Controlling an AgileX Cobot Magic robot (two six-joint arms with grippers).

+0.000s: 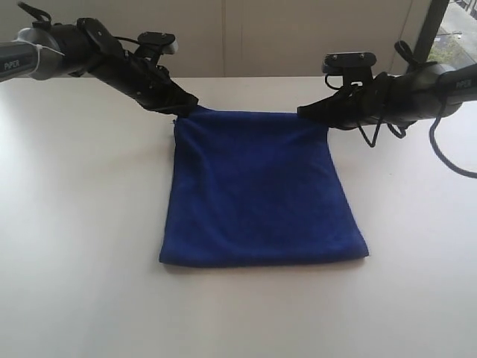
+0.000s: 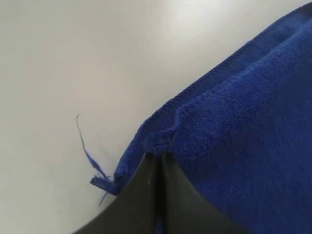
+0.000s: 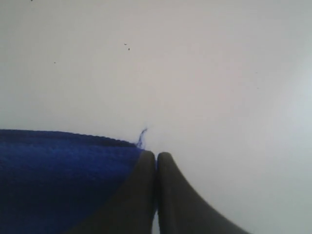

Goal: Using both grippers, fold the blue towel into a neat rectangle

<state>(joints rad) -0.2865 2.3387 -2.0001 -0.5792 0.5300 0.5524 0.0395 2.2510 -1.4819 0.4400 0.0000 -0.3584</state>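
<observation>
White table fills the scene, smooth and bare around the cloth, with a pale wall behind its far edge and a dark-framed window at far right. The blue towel lies mid-table, doubled over, its near edge flat. The left gripper has its fingers pressed together on the far left corner, where a loose thread trails. The right gripper is likewise pinched closed on the far right corner.

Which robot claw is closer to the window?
Right. The right gripper pinches the blue towel at its corner on the window side; the left gripper pinches the opposite far corner.
</observation>
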